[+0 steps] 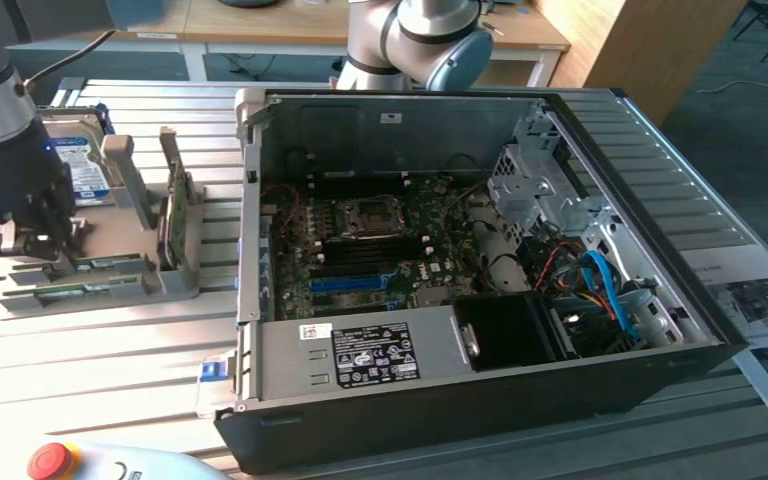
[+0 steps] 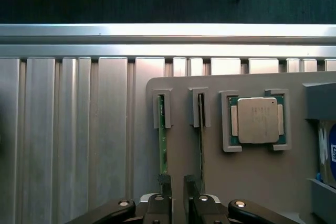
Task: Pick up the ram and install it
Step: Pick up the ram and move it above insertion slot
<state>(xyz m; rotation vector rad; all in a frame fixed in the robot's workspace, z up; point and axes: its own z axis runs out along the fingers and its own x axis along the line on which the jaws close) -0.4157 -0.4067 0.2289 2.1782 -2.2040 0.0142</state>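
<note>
The gray holder (image 2: 236,182) has little pockets: the ram (image 2: 163,140), a thin green stick, stands on its edge in one slot, a second stick (image 2: 201,140) stands in the next slot, and a square silver chip (image 2: 258,120) lies in its own frame. The gripper (image 2: 177,178) hangs over one end of the two sticks, its fingers a little apart with nothing between them. Beside the holder sits the open computer case (image 1: 424,420)

Ram (image 2: 163,142), thin green circuit-board stick, standing on edge, slotted in grey holder (image 2: 252,182)
</note>
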